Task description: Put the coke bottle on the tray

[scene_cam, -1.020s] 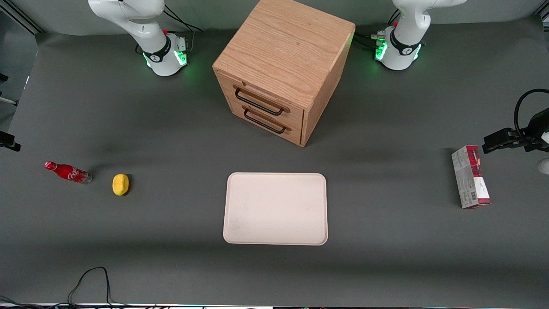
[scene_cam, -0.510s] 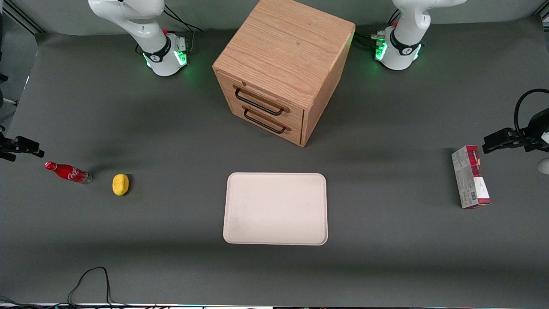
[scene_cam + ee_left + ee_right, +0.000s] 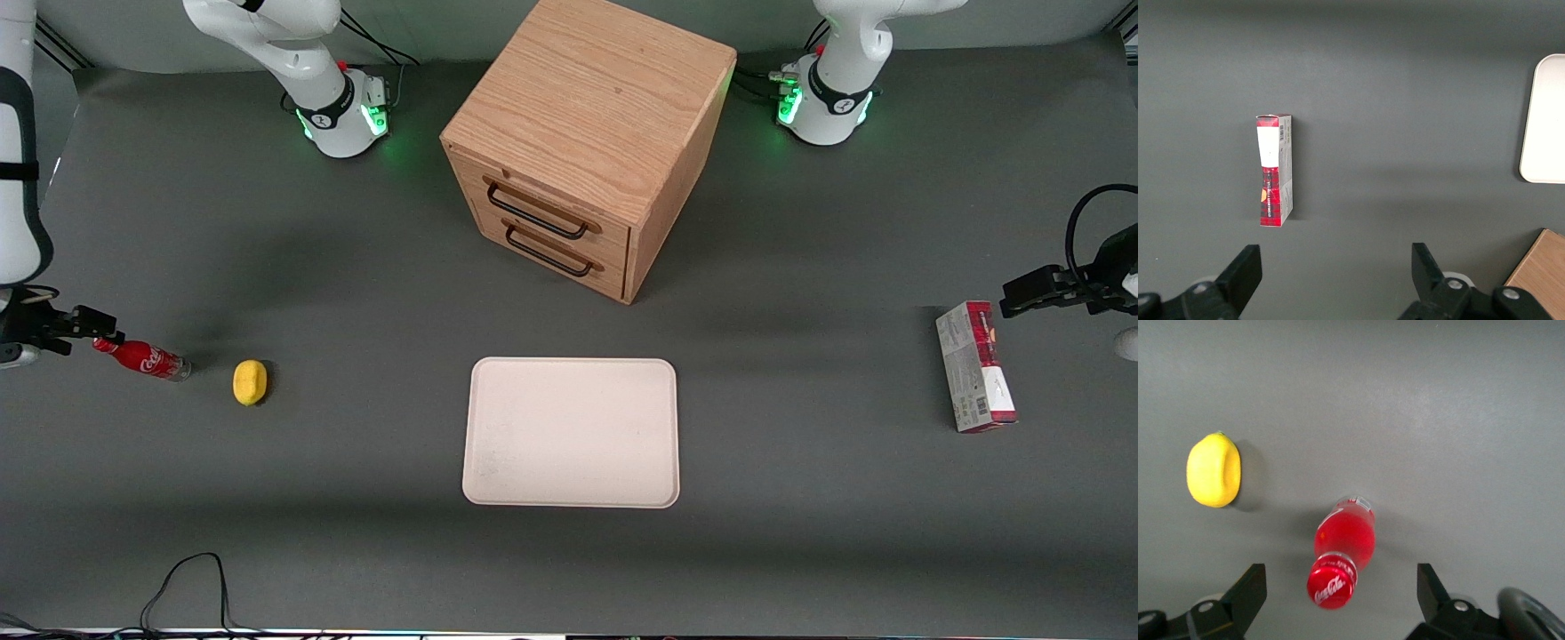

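Pincer (image 3: 1338, 597) spread wide above upright coke bottle (image 3: 1341, 550), lemon (image 3: 1213, 469) beside, tray (image 3: 571, 432) only in front view

Red coke bottle (image 3: 1341, 558) with white script on its red cap, yellow lemon (image 3: 1214, 469), cream-white tray (image 3: 571, 432), red-and-white carton (image 3: 1275, 171), black gripper (image 3: 1338, 597) above grey table (image 3: 356, 462).

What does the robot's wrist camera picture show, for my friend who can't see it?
An open pincer hangs over a red coke bottle standing on a grey table, seen from above its cap. A yellow lemon sits beside the bottle, not touching.
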